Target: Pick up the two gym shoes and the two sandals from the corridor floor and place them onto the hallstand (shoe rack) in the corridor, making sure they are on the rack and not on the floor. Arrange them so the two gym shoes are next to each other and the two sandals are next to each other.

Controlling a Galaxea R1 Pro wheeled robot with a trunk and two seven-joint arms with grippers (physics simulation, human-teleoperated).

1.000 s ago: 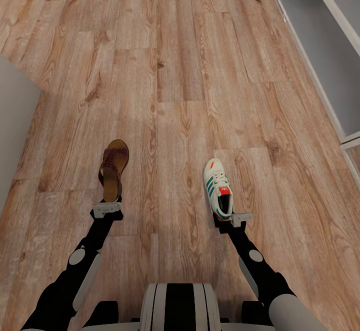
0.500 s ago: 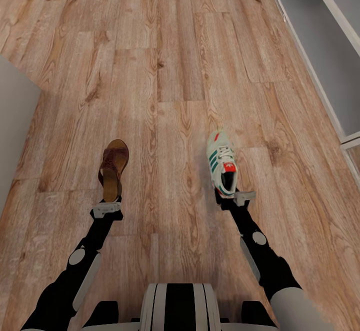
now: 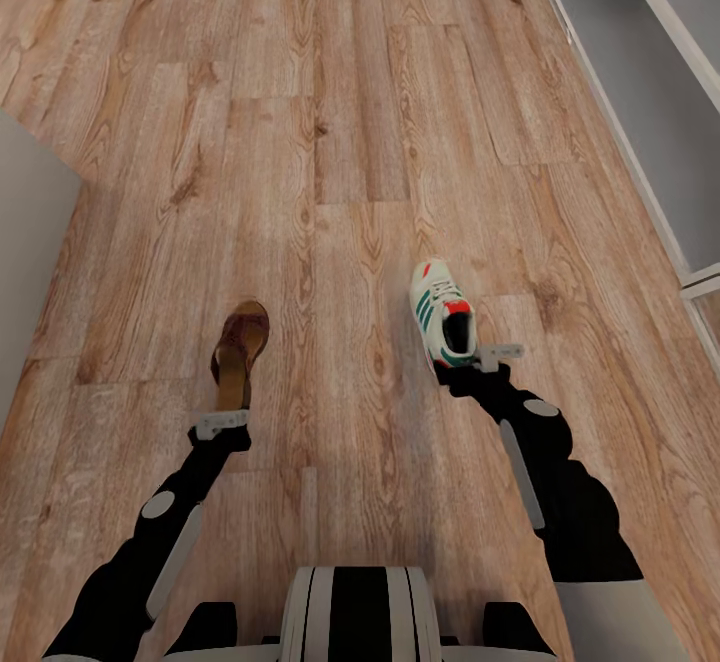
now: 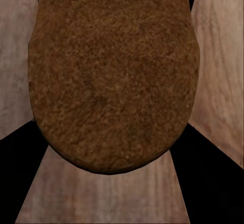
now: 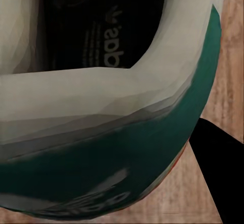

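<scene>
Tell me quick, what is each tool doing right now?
Left tool: closed on a brown sandal, held by its heel end.
Right tool: closed on a white gym shoe, held at its heel.

Black arms [image 3: 165, 532], grey joint caps

You have a brown sandal [image 3: 240, 350] held at 7 o'clock and a white, green-striped gym shoe [image 3: 444, 311] at 4 o'clock, both toes pointing 12, above the corridor floor [image 3: 330, 142].

Sandal [image 3: 240, 350] left, gym shoe [image 3: 444, 312] right, above the corridor floor [image 3: 330, 142]; hallstand [image 3: 650, 92] far right
</scene>
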